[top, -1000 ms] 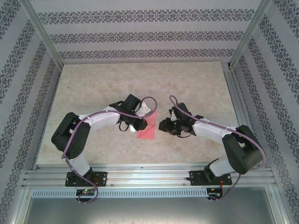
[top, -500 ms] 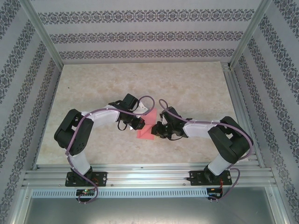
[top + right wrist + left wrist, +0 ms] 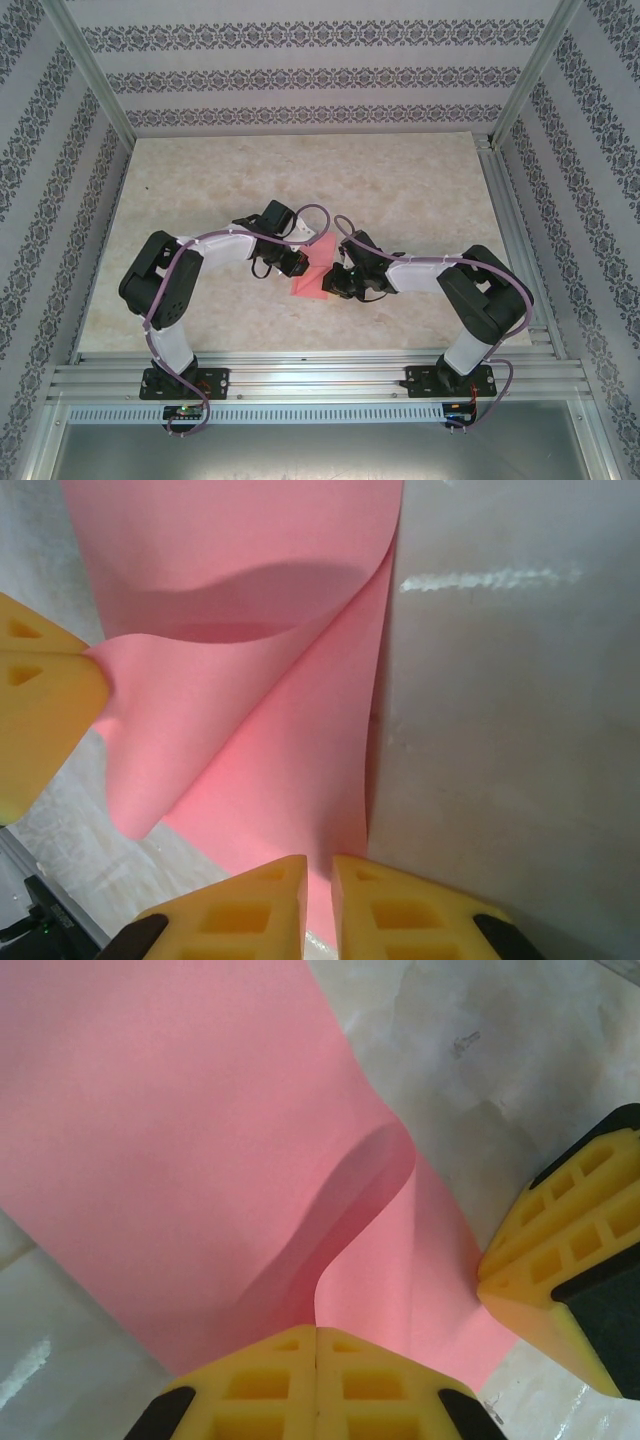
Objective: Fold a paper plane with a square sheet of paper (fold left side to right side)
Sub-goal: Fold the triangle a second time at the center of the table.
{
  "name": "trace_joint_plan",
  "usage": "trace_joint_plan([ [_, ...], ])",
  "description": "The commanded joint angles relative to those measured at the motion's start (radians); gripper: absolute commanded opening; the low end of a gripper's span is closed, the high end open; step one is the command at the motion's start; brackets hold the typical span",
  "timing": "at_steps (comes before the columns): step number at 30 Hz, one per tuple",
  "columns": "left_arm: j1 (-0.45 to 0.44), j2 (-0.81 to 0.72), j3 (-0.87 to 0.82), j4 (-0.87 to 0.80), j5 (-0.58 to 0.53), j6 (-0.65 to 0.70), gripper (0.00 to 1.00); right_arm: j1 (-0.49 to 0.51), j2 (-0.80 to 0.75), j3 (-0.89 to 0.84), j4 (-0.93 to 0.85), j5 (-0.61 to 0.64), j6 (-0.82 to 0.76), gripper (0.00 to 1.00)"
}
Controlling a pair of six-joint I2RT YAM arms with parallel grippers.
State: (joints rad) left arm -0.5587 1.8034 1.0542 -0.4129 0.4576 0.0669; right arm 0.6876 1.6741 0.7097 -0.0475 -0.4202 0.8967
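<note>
Buckling softly, the light square sheet of paper (image 3: 200, 1110) is edge-pinched by the left gripper (image 3: 316, 1335); the right gripper (image 3: 319, 865) gapes slightly around another edge.

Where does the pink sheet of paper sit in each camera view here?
Top external: pink sheet at table centre.
Left wrist: sheet across upper left and centre, edge curled up.
Right wrist: sheet from top left to bottom centre.
Shared landmark: left tool pinching the sheet's lifted edge.
</note>
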Motion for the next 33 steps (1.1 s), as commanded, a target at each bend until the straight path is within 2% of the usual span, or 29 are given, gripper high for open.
trace_joint_plan([
  [1,0.015,0.013,0.027,0.032,-0.013,0.003,0.02,0.013,0.029,0.013,-0.081,0.044,-0.024,0.16],
  [33,0.022,0.039,0.013,0.041,-0.069,0.003,0.02,0.015,0.033,0.034,-0.121,0.052,-0.047,0.16],
])
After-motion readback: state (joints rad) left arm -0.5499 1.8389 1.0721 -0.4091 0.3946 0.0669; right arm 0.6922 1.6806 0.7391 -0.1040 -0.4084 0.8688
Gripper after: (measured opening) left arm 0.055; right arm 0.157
